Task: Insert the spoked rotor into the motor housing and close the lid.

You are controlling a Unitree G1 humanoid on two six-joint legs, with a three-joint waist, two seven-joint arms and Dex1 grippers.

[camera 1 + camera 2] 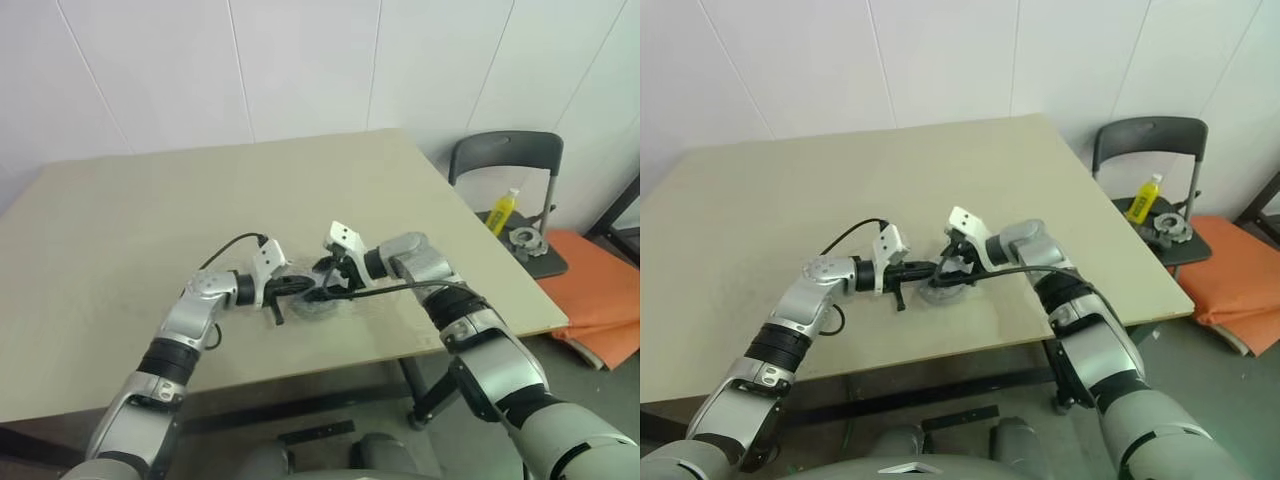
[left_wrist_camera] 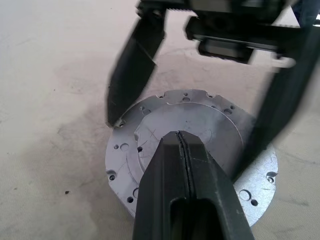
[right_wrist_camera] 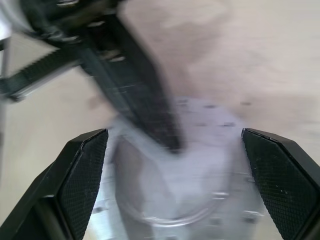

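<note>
The table (image 1: 150, 230) lies bare from nine round to three o'clock of the lid (image 2: 190, 150); access from above is blocked by the left gripper (image 2: 182, 145), pressed shut on top, and the right gripper (image 3: 175, 180), fingers spread wide astride it

Pale beige tabletop (image 1: 150, 230) set against a white panelled wall (image 1: 300, 60), with a dark grey folding chair (image 1: 507, 155) just beside the tabletop's far right corner carrying a yellow bottle (image 1: 504, 211) and a small metal part (image 1: 525, 239), orange mat (image 1: 600, 290) on grey floor (image 1: 600, 385) beyond the chair.
</note>
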